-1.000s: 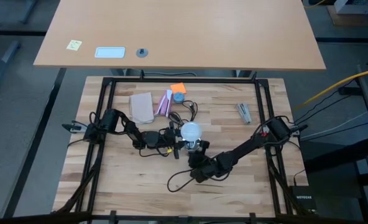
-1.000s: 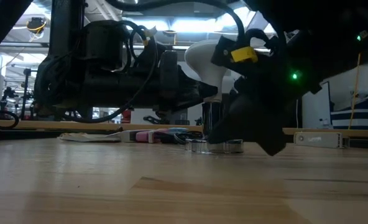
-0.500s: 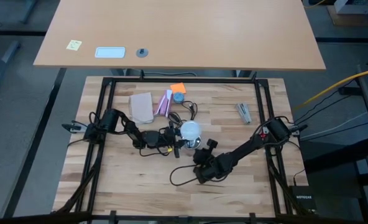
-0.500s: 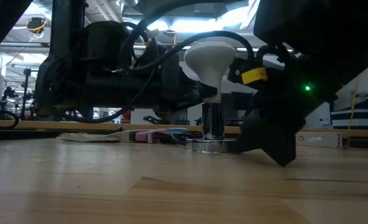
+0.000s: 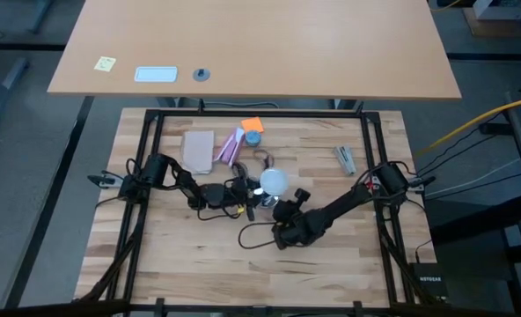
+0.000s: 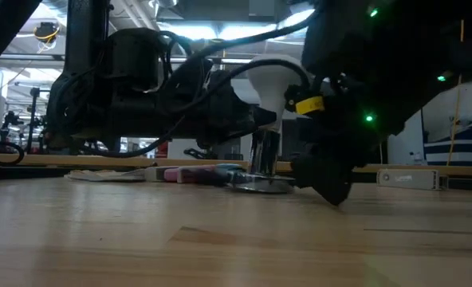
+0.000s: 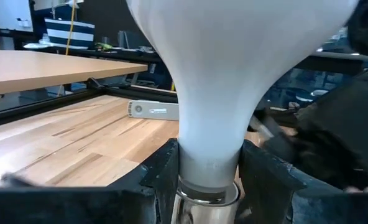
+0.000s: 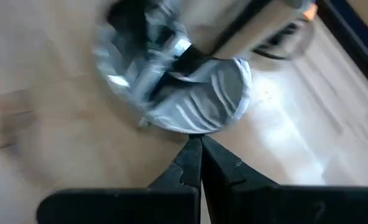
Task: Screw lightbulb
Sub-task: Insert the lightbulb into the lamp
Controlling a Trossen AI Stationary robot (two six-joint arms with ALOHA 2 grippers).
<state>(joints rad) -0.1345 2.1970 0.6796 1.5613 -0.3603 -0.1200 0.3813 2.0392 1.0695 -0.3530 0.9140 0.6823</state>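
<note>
Left wrist view: frosted white lightbulb (image 7: 210, 93)

The lightbulb (image 5: 273, 182) stands upright on the socket (image 6: 260, 183), the left gripper (image 5: 252, 199) at its left, the right gripper (image 5: 289, 204) just right, the packet (image 5: 231, 146) behind.

Two robot arms are working over the table: the left arm (image 5: 168, 176) and the right arm (image 5: 348, 202). One lightbulb (image 5: 273, 182) is standing in one socket (image 6: 260, 184). One pink packet (image 5: 232, 145) is lying nearby.
</note>
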